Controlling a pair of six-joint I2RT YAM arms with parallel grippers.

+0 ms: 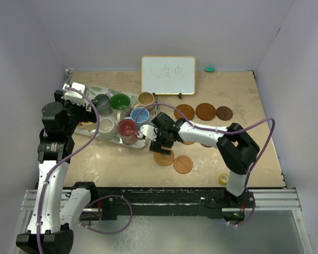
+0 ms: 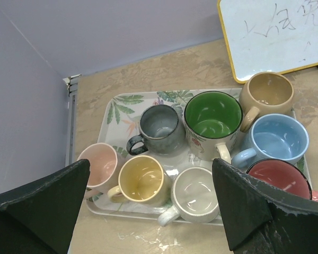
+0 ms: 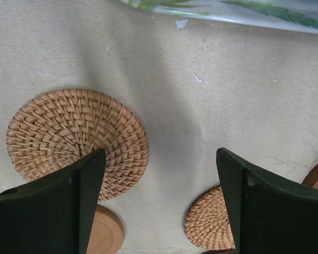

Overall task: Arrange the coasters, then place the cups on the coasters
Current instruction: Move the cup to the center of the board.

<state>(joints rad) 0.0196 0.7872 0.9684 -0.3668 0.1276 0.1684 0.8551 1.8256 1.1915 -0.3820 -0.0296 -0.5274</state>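
Eight cups stand on the leaf-patterned tray [image 2: 122, 100]: pink [image 2: 98, 164], yellow [image 2: 143, 180], white [image 2: 196, 193], grey [image 2: 160, 127], green [image 2: 213, 119], tan [image 2: 266, 95], blue [image 2: 278, 140] and red [image 2: 278, 177]. My left gripper [image 2: 148, 211] hangs open above the tray's near-left side and holds nothing. My right gripper [image 3: 161, 206] is open over bare table between two woven coasters [image 3: 77, 140] [image 3: 212, 219], beside a smooth tan coaster [image 3: 103, 233]. From above, the right gripper [image 1: 159, 138] sits by the tray's right corner, with two orange coasters [image 1: 164, 157] [image 1: 183, 164] just in front. Three dark brown coasters [image 1: 205, 111] lie further back.
A whiteboard [image 1: 168, 75] stands at the back behind the tray. A small yellow tape roll [image 1: 223, 179] lies near the front edge on the right. The tray's rim [image 3: 228, 10] runs just beyond the right gripper. Walls close in the table on three sides.
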